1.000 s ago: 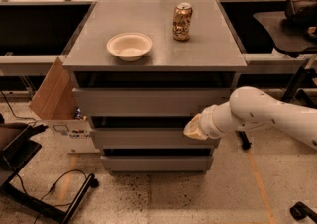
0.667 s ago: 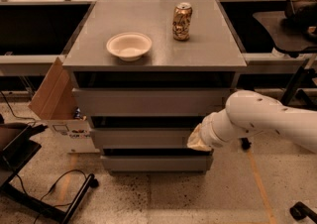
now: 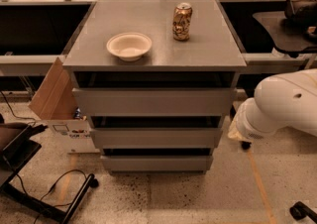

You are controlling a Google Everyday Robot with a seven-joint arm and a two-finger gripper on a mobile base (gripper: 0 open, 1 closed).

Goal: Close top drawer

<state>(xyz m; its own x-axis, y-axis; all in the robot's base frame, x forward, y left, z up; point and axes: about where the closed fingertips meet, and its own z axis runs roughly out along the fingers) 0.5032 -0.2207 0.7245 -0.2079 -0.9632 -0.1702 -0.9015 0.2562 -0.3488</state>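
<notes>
Grey top drawer (image 3: 153, 101), cream bowl (image 3: 129, 45), gold can (image 3: 182, 22), whitish gripper (image 3: 234, 131) at right

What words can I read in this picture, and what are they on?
Can: print too blurred to read.
Box label: dark print, too blurred to read.
Top drawer, bowl: no words.
Gripper, right of the drawers: no words.

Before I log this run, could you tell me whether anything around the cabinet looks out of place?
Nothing stands out: the bowl and can stand upright, nothing is spilled, and the top drawer front sits level. The gripper is beside the right side of the cabinet.
</notes>
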